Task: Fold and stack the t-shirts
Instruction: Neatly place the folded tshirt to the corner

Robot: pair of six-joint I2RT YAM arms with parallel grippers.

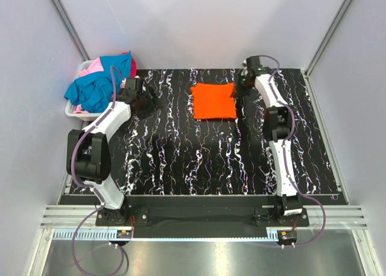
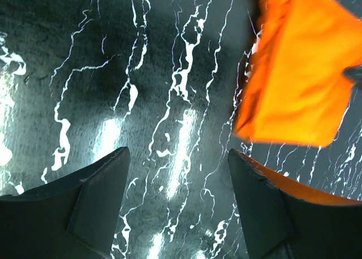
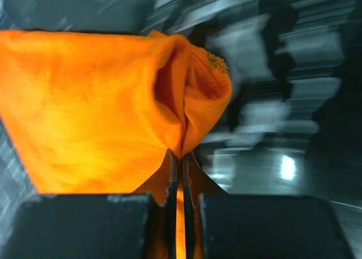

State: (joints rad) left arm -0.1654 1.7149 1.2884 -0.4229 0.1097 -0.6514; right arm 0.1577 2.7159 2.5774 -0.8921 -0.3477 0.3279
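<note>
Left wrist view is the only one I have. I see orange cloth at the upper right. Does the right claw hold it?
Observer: Yes. The right claw is shut on an edge of the orange t-shirt.
Operator: Is the shirt folded?
Observer: From above it lies as a flat, roughly square folded shape on the table.
Operator: Where are the other shirts?
Observer: Heaped in the white basket at the far left, the teal-blue t-shirt most visible.

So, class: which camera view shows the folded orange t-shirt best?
Top external: the whole orange t-shirt shows as a folded rectangle on the table. The right wrist view shows a large flat part of it and a bunched edge pinched between the right fingers; the left wrist view shows part of it, cut by the frame.
</note>
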